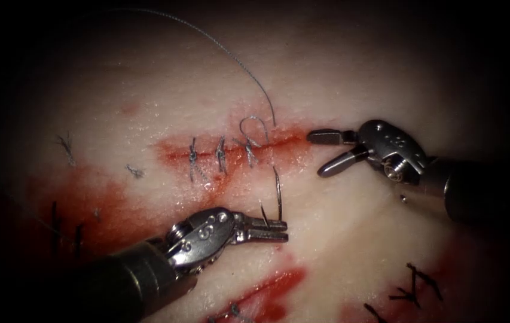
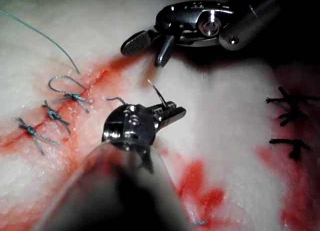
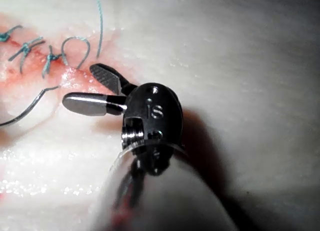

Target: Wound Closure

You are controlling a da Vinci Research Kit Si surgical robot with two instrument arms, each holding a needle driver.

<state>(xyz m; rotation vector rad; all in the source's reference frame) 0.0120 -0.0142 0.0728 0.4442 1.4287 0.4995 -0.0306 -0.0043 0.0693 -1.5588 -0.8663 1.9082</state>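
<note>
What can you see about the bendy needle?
The needle is thin, dark, shiny metal, curved like a hook. The left claw is shut on it near one end, below the cut. From there it arcs up to the cut's lower edge, where its other end meets the tissue beside the stitches. A short tip pokes out past the claw. The right claw is open, not touching it.

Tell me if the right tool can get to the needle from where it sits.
Probably yes. The right tool is open beside the cut, holding nothing; the needle, held by the left tool, rises from the tissue nearby, nothing between.
</note>
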